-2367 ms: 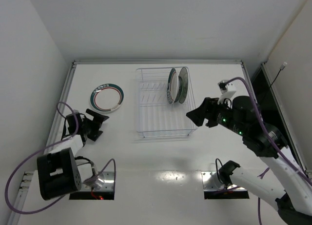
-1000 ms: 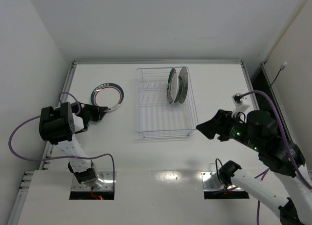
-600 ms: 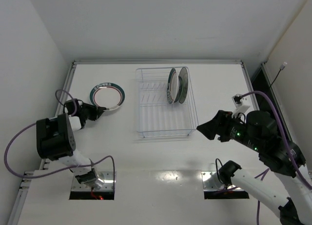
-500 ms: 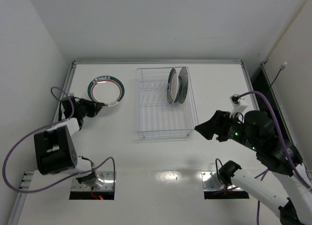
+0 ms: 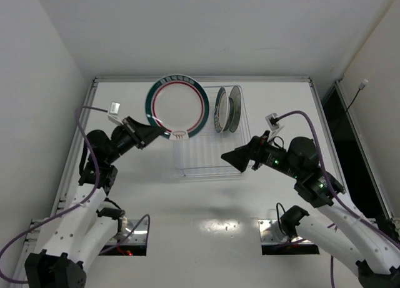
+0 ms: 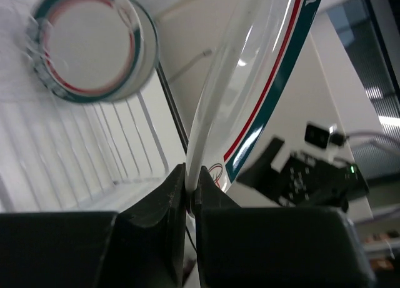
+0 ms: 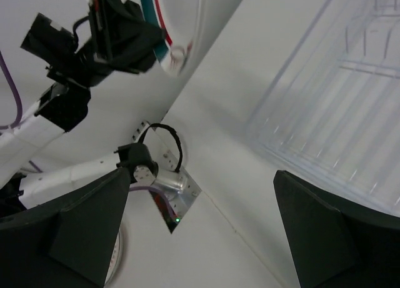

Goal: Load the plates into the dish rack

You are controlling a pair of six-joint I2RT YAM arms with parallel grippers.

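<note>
**One plate lifted, two standing in the rack**

We see the left gripper [image 5: 160, 132] clamped tight on the lower rim of one lifted plate [image 5: 177, 104], white with a dark green rim and a thin red ring. In the left wrist view its two fingers [image 6: 156, 207] pinch the rim with no gap, and the plate runs edge-on, up and to the right. From above, this plate is off the table [image 5: 281, 100], tilted so its face shows to the overhead camera. It overlaps the far left corner of the rack [image 5: 212, 171].

The rack is one clear plastic basket with rows of thin tines, in the middle of the white table. Two plates stand upright in it, side by side at its far right end. A green-rimmed plate [image 5: 220, 110] is on the left, and a second plate [image 5: 235, 108] is close against it on the right, its pattern too small for us to tell. That makes three plates in view.

The right gripper [image 5: 236, 158] hangs just beside the rack's near right corner, pointing left. In its own wrist view its two fingers [image 7: 87, 225] stand wide apart with nothing between them.
</note>
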